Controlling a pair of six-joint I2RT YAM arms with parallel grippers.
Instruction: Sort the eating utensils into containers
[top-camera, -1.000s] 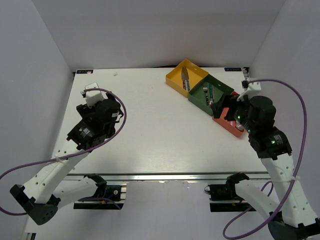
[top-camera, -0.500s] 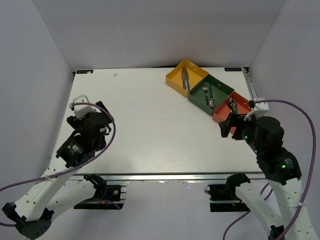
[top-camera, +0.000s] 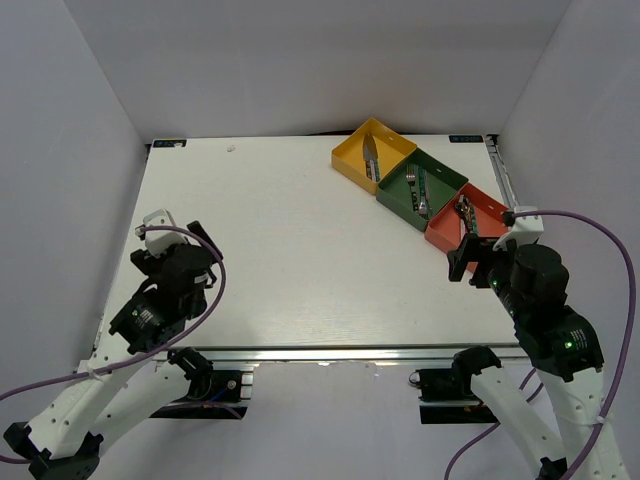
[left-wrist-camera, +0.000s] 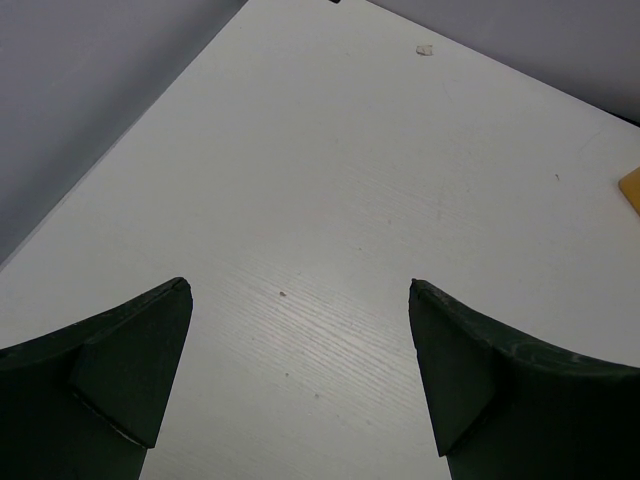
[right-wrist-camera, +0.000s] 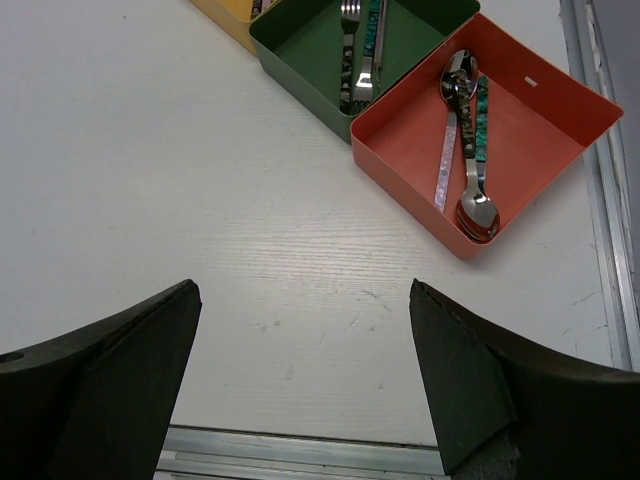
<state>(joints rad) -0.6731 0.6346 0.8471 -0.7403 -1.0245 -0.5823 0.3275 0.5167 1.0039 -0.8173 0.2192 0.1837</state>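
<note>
While held well above the table: left gripper (left-wrist-camera: 298, 290) and right gripper (right-wrist-camera: 303, 290) both spread wide, holding nothing. Slim metal eating utensils (right-wrist-camera: 458, 75) with silver heads and coloured handles lying inside 3 joined square trays: spoons in red-orange tray (right-wrist-camera: 540, 130), forks in dark green tray (right-wrist-camera: 300, 45), knife in yellow tray (top-camera: 390, 148). None seen outside trays. Judged light, stiff, slick; best pinched across mid-handle. Matte white wood-grain tabletop (top-camera: 300, 250). Plain grey walls (top-camera: 300, 60) on 3 sides.
</note>
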